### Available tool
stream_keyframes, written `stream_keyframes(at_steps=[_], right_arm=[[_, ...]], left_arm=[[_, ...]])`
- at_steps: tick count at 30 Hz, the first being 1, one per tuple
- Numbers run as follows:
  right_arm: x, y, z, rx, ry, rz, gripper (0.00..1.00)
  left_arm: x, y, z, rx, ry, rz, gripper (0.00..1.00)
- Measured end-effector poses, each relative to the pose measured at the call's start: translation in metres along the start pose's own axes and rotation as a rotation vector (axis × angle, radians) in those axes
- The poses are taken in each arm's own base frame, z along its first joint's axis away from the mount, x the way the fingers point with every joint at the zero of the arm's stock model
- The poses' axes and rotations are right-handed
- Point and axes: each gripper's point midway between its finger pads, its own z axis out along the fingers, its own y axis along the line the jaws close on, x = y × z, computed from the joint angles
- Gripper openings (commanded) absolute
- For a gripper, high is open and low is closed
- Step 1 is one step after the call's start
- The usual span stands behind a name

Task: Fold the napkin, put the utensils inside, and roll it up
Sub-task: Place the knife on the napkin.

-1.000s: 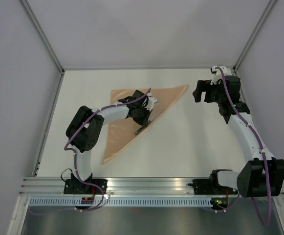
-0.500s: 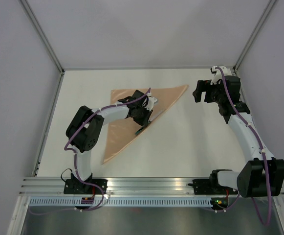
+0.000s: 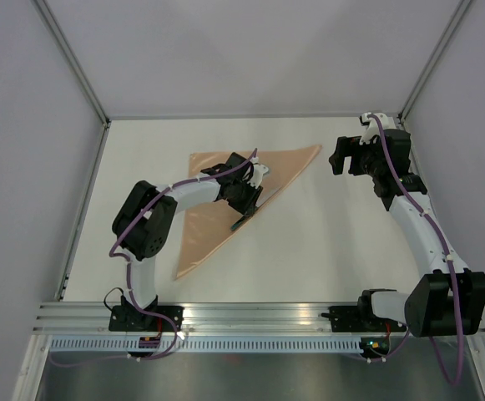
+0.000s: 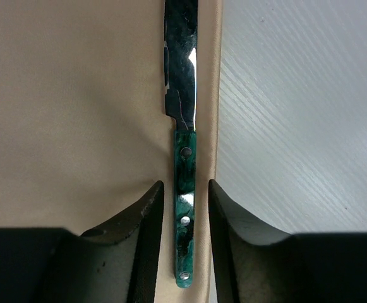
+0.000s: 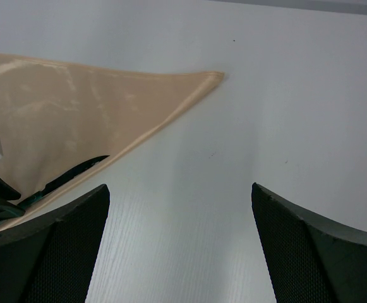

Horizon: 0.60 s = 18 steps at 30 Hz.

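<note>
Now left fingers (image 4: pixel 146 246) straddle knife (image 4: pixel 184 189) handle, released, not pinching; long axis runs along right edge of napkin (image 4: pixel 76 113) (right fingers (image 5: pixel 50 252) spread, well apart).

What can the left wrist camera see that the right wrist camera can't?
Only the left wrist view shows the knife up close: a green handle with rivets and a shiny blade, lying on the napkin near its edge, between the fingers of the open left gripper. Only the right wrist view shows the napkin's pointed corner and the wide-open right gripper. Both show the tan napkin and the white table.
</note>
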Motion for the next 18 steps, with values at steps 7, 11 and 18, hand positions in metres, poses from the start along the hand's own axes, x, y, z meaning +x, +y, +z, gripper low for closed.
stream_keyframes(at_steps=[7,11,18], right_arm=[[0.0,0.0,0.0,0.0,0.0,0.0,0.98],[0.0,0.0,0.0,-0.001,0.0,0.0,0.98],[0.003,0.004,0.01,-0.022,0.02,0.032,0.95]], left_arm=[[-0.004,0.0,-0.003,-0.004,-0.011,0.001,0.48],[-0.009,0.0,-0.004,-0.006,-0.022,0.004,0.52],[-0.026,0.003,-0.015,-0.037,-0.067,-0.007,0.55]])
